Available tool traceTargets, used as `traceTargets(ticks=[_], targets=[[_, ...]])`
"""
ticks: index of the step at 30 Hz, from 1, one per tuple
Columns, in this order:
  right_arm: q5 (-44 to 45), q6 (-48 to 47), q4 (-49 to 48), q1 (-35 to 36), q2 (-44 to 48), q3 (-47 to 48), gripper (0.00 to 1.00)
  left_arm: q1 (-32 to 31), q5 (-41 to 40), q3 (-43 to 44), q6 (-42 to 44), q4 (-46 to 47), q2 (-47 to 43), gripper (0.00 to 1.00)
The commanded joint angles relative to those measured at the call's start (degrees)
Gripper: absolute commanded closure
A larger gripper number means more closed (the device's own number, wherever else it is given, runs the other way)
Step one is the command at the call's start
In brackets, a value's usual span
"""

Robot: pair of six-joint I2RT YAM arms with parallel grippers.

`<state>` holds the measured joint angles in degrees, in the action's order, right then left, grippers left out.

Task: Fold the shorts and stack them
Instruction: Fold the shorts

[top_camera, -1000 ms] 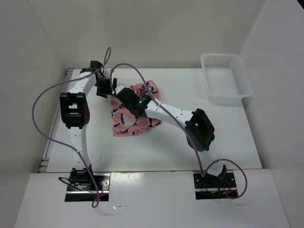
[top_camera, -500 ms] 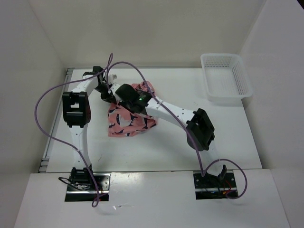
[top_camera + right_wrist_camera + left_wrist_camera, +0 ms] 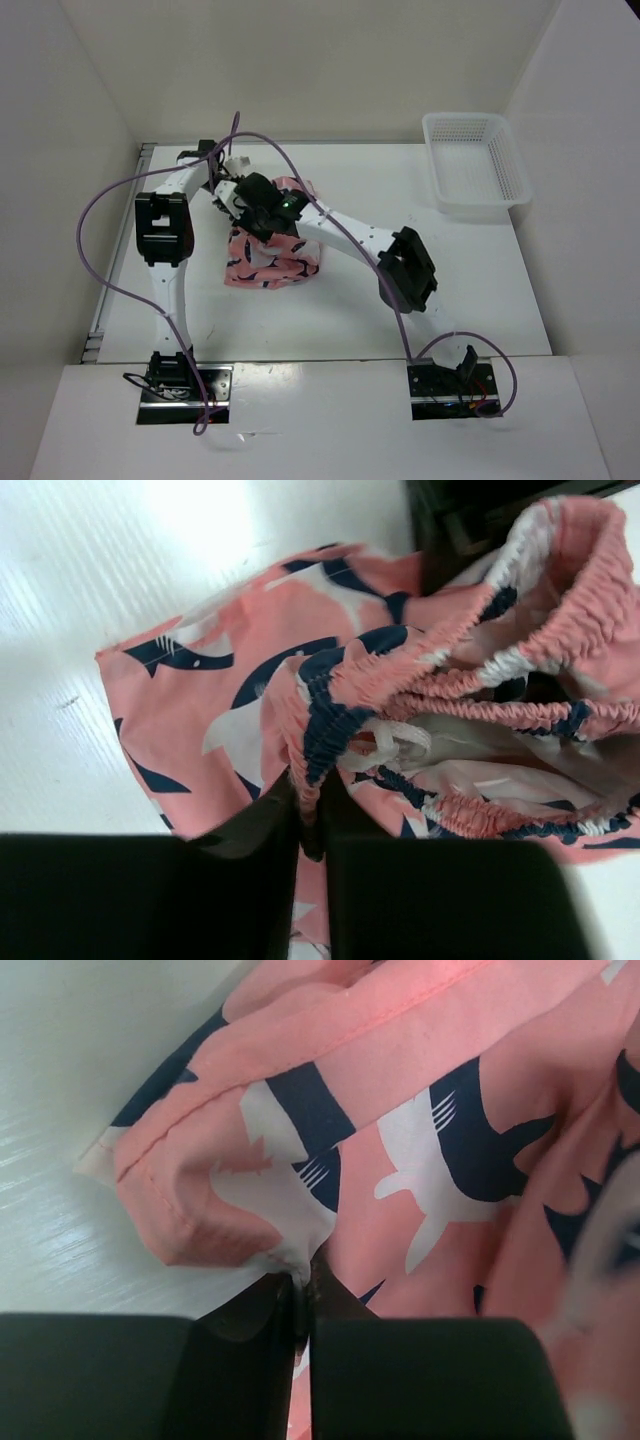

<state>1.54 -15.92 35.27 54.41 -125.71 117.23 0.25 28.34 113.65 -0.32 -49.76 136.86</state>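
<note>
So, the shorts (image 3: pixel 268 258) are found bunched into a loose heap on the white table (image 3: pixel 350 310), a bit left of centre in the top view, right under the spot where both arms meet. The left claw (image 3: pixel 303 1300) is pinched nearly shut on the fabric just beside a hemmed corner, at the bottom middle of its wrist view, with bare table seen in the upper left there. The right claw (image 3: pixel 311 815) is clamped narrow on the gathered elastic waistband. A white drawstring is tucked just to the right of its fingers, and the rest of the waistband is scrunched up in the upper right of that view. The white mesh basket (image 3: pixel 476 165) is parked at the upper right of the top view, well apart from the shorts.
</note>
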Motion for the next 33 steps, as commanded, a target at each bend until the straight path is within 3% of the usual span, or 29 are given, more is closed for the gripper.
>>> traceTargets(ticks=[1, 2, 4, 5, 7, 12, 14, 16, 17, 20, 29, 32, 33], targets=[[-5.13, 1.15, -2.04, 0.43, -3.65, 1.59, 0.81, -0.34, -0.21, 2.45, 0.32, -0.60, 1.83, 0.84], [-5.93, 2.38, -2.65, 0.43, -4.19, 1.60, 0.65, 0.27, -0.21, 3.24, 0.32, -0.60, 1.83, 0.81], [-7.85, 3.09, -2.66, 1.13, -4.72, 2.65, 0.42, 0.80, -1.79, 4.73, 0.32, -0.60, 1.83, 0.69], [-8.48, 4.40, -2.66, 1.83, -4.72, 3.44, 0.38, 1.76, -1.79, 5.44, 0.32, -0.60, 1.83, 0.57], [-10.58, 5.63, -3.36, 1.84, -4.02, 5.72, 0.34, 3.26, -3.46, 7.63, 0.32, -1.13, 2.36, 0.50], [-9.72, 10.63, -3.36, 1.84, 0.89, 10.48, 0.32, 8.00, -5.66, 20.89, 0.32, -4.21, 3.42, 0.39], [-5.69, 11.96, -5.98, 1.84, 4.14, 6.89, 0.32, 8.01, -6.36, 25.39, 0.32, -5.61, 2.02, 0.36], [-1.48, 11.97, -9.41, 1.32, 10.46, -3.98, 0.32, 7.48, -3.66, 25.93, 0.32, -7.01, -0.79, 0.35], [2.64, 11.97, -11.86, 1.31, 13.79, -11.60, 0.32, 6.53, -0.51, 24.71, 0.32, -7.02, -1.76, 0.33], [9.06, 11.97, -11.10, 1.31, 14.70, -19.64, 0.31, 3.10, 0.23, 18.75, 0.32, -8.25, -4.84, 0.31], [14.02, 17.05, -15.67, -1.32, 13.13, -32.84, 0.30, -3.06, -1.62, 7.04, 0.32, -5.89, -3.79, 0.24], [12.09, 17.68, -16.37, -1.33, 12.60, -36.27, 0.38, -4.38, -2.76, 4.49, 0.32, -4.48, -3.27, 0.30], [11.21, 18.20, -17.24, -1.33, 12.59, -37.24, 0.41, -4.38, -2.76, 3.96, 0.32, -3.86, -3.26, 0.38]])
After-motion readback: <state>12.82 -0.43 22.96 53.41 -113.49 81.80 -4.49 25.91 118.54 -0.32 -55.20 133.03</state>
